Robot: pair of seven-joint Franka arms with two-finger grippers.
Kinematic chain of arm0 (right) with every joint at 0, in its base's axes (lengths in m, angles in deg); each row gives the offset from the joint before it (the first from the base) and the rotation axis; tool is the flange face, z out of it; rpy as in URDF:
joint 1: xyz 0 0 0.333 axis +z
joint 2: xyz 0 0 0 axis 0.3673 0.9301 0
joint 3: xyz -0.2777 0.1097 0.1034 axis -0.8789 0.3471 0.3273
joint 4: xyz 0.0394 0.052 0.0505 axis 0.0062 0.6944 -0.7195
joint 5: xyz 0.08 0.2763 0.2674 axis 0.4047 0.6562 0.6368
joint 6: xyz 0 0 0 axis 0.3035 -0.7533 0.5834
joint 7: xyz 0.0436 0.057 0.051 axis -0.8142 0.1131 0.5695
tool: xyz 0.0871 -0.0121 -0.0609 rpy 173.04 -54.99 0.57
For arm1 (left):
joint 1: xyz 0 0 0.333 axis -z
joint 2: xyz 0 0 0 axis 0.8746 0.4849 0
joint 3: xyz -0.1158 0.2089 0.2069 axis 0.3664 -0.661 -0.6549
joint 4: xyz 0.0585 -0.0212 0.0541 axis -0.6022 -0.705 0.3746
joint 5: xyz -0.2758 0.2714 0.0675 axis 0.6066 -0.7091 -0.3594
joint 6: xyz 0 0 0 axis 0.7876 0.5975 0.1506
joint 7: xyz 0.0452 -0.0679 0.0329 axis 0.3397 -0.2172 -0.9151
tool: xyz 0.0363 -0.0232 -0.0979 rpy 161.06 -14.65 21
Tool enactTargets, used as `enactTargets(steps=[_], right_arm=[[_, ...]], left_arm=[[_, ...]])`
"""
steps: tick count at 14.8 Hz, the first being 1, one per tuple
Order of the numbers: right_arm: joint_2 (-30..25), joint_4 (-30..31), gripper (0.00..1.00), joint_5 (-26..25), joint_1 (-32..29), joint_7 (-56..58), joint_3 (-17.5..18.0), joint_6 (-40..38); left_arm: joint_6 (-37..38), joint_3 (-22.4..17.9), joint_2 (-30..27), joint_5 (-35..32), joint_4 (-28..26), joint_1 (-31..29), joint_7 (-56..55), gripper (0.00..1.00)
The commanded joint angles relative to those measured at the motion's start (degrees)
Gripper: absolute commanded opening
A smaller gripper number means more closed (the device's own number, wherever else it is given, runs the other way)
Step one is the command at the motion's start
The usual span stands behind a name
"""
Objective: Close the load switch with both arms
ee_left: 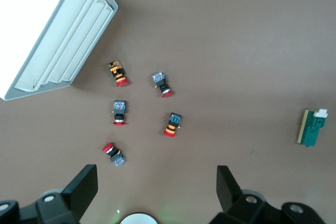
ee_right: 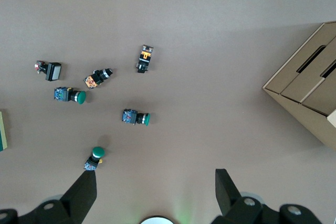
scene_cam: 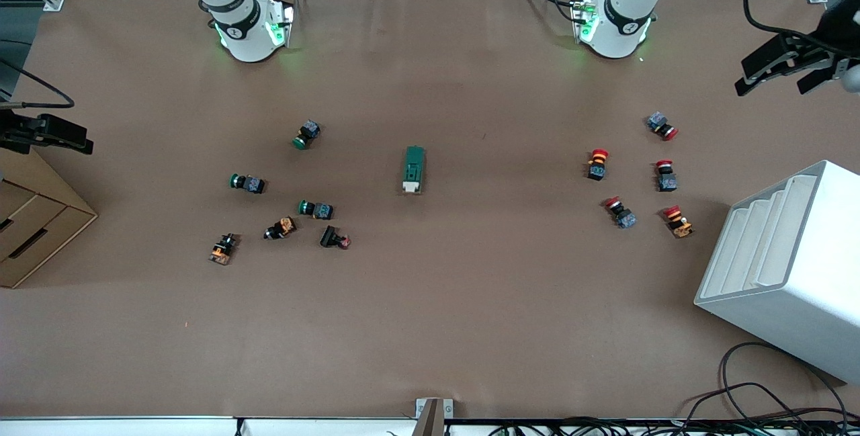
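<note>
The load switch [scene_cam: 414, 169], a dark-green oblong block with a white lever piece at the end nearer the front camera, lies flat in the middle of the table. It also shows in the left wrist view [ee_left: 314, 127], and its edge shows in the right wrist view [ee_right: 2, 131]. My left gripper [scene_cam: 772, 85] hangs high over the left arm's end of the table, open and empty [ee_left: 156, 182]. My right gripper [scene_cam: 84, 140] hangs high over the right arm's end, open and empty [ee_right: 155, 187]. Both are well apart from the switch.
Several red-capped push-buttons [scene_cam: 598, 164] lie toward the left arm's end, by a white stepped rack [scene_cam: 786, 268]. Green-capped and other push-buttons [scene_cam: 248, 183] lie scattered toward the right arm's end, by a cardboard box [scene_cam: 33, 221]. Cables lie along the front edge [scene_cam: 759, 402].
</note>
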Motion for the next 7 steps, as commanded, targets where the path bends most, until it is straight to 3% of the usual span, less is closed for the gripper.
enactTargets(steps=[1,5,7], right_arm=[[0.7,-1.3,1.00,-0.2,0.6,0.5,0.4,-1.1],[0.3,-0.5,1.00,4.6,-0.7,-1.3,-0.1,-4.0],[-0.5,-0.1,1.00,4.7,-1.2,-1.4,-0.1,-4.7]], left_arm=[[-0.7,5.9,-2.6,-1.3,-3.3,-4.9,0.4,1.00],[-0.7,6.7,-3.4,-1.3,-3.9,-5.1,0.4,1.00],[-0.7,6.4,-3.2,-1.2,-3.2,-4.9,0.5,1.00]])
